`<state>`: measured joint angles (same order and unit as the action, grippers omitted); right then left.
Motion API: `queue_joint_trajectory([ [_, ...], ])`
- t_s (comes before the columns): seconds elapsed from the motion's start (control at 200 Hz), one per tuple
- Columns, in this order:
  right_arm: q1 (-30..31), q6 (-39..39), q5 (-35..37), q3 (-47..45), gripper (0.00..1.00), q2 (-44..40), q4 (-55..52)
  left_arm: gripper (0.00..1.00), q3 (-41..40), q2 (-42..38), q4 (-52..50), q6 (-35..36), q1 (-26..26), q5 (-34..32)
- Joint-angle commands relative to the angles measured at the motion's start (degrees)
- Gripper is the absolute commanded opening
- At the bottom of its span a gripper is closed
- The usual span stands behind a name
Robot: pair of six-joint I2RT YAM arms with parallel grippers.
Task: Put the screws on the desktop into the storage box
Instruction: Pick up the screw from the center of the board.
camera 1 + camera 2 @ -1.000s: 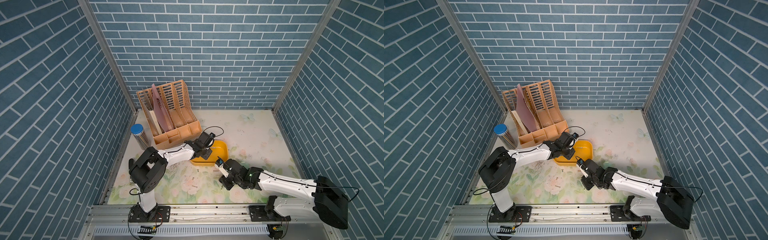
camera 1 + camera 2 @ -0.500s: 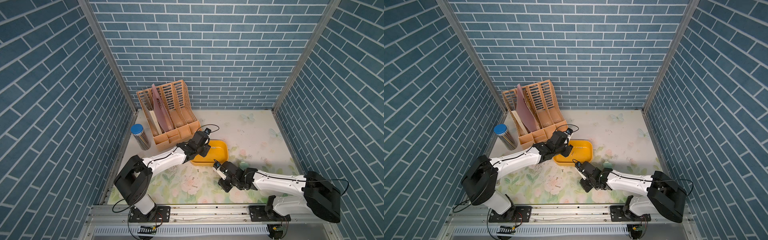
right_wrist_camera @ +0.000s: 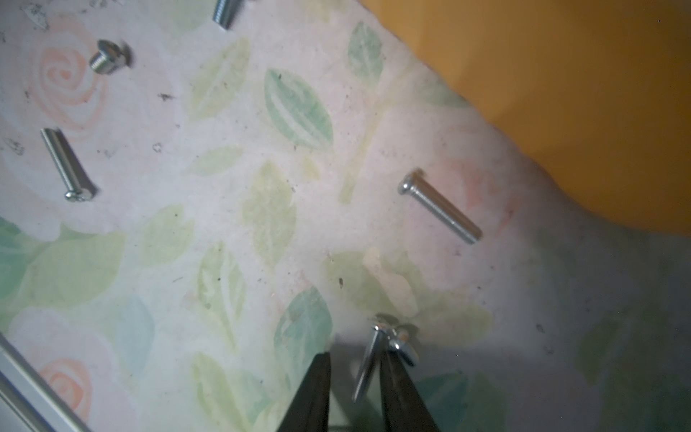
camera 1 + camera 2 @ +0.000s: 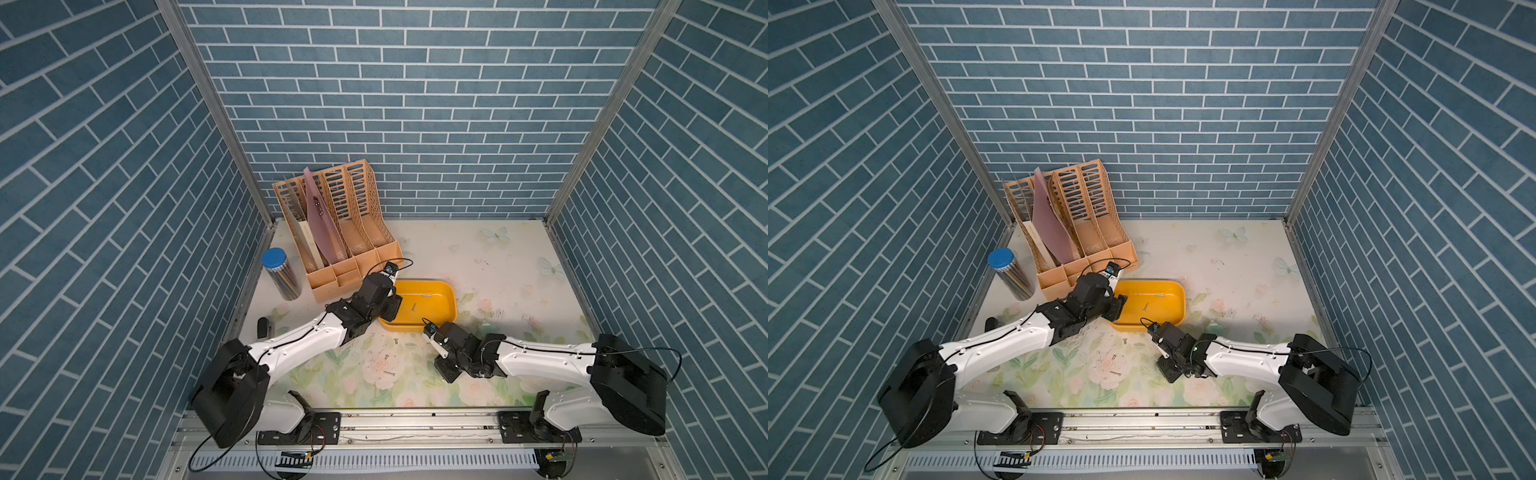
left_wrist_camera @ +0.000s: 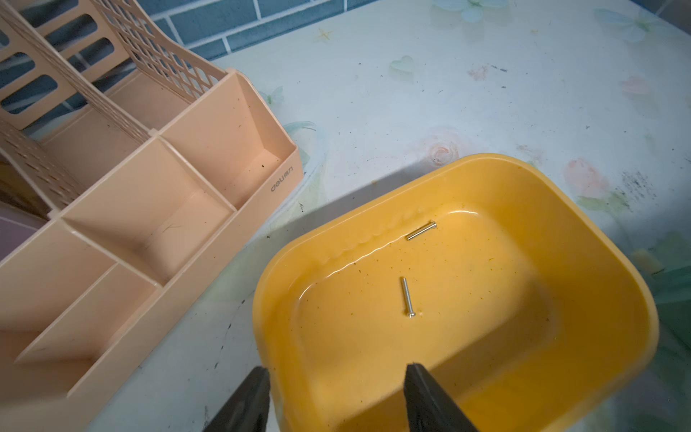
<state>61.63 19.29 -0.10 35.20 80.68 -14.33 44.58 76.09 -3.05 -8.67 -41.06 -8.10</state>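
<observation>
The right gripper point(image 3: 355, 355), jaws narrow and not yet clamped, straddles a screw point(image 3: 368, 362) lying lengthwise between its fingers point(image 3: 314, 396), the storage box point(image 3: 561, 93) close ahead

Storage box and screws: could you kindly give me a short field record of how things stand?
storage box: holds two screws
desktop: at least four loose screws
left pincer: open, empty, over the box's near wall
right pincer: jaws apart, low over the desktop, one screw between them
</observation>
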Motion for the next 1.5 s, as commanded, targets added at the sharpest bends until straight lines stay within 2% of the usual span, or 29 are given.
queue_joint_trajectory([
  [0.0,0.45,1.1,1.25,1.06,0.24,3.4,-3.43,0.64,-2.83,-3.27,2.35,-1.61,0.1,-1.16],
  [0.25,1.21,1.28,2.97,4.44,0.18,6.81,-11.82,0.64,-5.93,-8.67,1.64,-2.14,0.1,-3.22],
  [0.315,1.52,1.06,3.09,5.3,0.14,7.77,-13.46,0.64,-6.38,-9.44,1.73,-2.28,0.1,-2.89],
  [0.365,1.56,0.69,2.83,5.52,0.07,8.24,-13.93,0.64,-6.92,-10.05,2.02,-2.43,0.1,-2.83],
  [0.485,1.57,0.51,1.49,5.69,0.0,7.29,-11.12,0.64,-8.67,-11.63,3.05,-3.0,0.1,-3.11],
  [0.59,1.57,0.49,-1.13,6.39,0.0,5.38,-7.6,0.64,-9.13,-12.62,3.33,-3.3,0.1,-2.89],
  [0.71,1.57,-0.45,-0.96,9.29,0.0,3.83,-7.62,0.64,-9.21,-13.42,3.18,-3.55,0.06,-3.0],
  [0.875,0.51,-2.26,2.64,15.31,0.0,1.7,-11.52,0.64,-10.33,-14.77,3.66,-4.07,0.1,-1.98],
  [1.04,-4.4,-5.7,2.88,20.54,0.0,2.43,-12.51,0.64,-11.4,-16.29,4.36,-4.69,0.1,-0.84],
  [1.22,-10.71,-9.91,1.06,27.19,0.0,9.83,-10.14,0.61,-13.09,-17.23,6.27,-5.13,-0.4,3.86],
  [1.355,-13.95,-11.34,-0.26,29.95,0.0,15.31,-8.35,0.59,-13.17,-15.35,7.95,-4.26,-4.59,6.75],
  [1.495,-16.19,-12.16,-1.03,29.98,0.04,18.91,-6.42,0.59,-11.96,-10.51,10.54,-1.56,-13.03,10.21],
])
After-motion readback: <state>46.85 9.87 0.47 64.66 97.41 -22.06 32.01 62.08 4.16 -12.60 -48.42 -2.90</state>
